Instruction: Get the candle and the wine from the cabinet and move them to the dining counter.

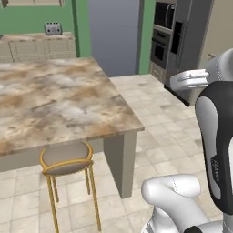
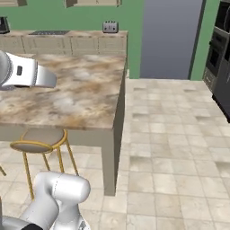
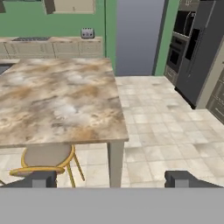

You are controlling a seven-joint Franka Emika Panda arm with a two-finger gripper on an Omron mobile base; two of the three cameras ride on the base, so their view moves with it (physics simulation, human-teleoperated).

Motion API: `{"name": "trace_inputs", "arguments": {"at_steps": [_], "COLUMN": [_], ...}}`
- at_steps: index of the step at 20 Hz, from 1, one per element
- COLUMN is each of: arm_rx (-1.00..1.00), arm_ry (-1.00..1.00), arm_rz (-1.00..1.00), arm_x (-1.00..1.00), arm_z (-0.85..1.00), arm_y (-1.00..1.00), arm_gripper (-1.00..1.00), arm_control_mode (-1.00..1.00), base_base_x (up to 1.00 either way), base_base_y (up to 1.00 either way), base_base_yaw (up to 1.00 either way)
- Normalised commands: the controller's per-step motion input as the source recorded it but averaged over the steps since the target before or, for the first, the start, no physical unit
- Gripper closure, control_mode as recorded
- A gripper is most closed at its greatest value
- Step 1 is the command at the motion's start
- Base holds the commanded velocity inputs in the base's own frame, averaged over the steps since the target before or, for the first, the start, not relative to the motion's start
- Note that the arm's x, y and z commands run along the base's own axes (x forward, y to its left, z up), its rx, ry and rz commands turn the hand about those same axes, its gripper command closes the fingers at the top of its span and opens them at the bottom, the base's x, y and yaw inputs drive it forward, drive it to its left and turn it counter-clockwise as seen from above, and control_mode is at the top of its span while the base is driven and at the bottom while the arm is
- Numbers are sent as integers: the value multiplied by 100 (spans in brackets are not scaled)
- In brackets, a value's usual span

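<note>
The dining counter (image 1: pixel 54 95) (image 2: pixel 76 90) (image 3: pixel 57 100), a wide slab of beige-brown marbled stone, lies ahead and to the left with nothing on it. In the hand view my gripper (image 3: pixel 110 179) is open and holds nothing. Its two dark fingertips (image 3: pixel 43 178) stand far apart, and it hangs back from the counter's near right corner. The lower edge of a beige wall cabinet (image 3: pixel 72 5) (image 2: pixel 92 2) shows high on the green back wall. The candle and the wine are out of view.
A round stool (image 1: pixel 68 161) (image 2: pixel 40 139) (image 3: pixel 46 157) with yellow legs is tucked under the counter's near edge. A toaster (image 1: pixel 53 28) (image 2: pixel 110 27) (image 3: pixel 87 33) sits on the back worktop. Black ovens and a fridge (image 3: pixel 192 43) line the right wall. Tiled floor (image 2: pixel 179 134) lies open to the right.
</note>
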Motion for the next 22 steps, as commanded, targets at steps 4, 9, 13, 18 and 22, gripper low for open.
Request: {"name": "trace_inputs", "arguments": {"at_steps": [4, 9, 13, 18, 22], "arm_rx": [0, 0, 0, 0, 0], "arm_ry": [0, 0, 0, 0, 0], "arm_rz": [0, 0, 0, 0, 0], "arm_x": [0, 0, 0, 0, 0], "arm_z": [0, 0, 0, 0, 0], "arm_y": [0, 0, 0, 0, 0], "arm_gripper": [-100, -100, -100, -100, -100], "arm_control_mode": [100, 100, 100, 100, 100], "base_base_x": [-13, -25, -36, 5, 100], "base_base_y": [-100, -100, -100, -70, 0], "base_base_yaw": [6, 5, 5, 3, 3]}}
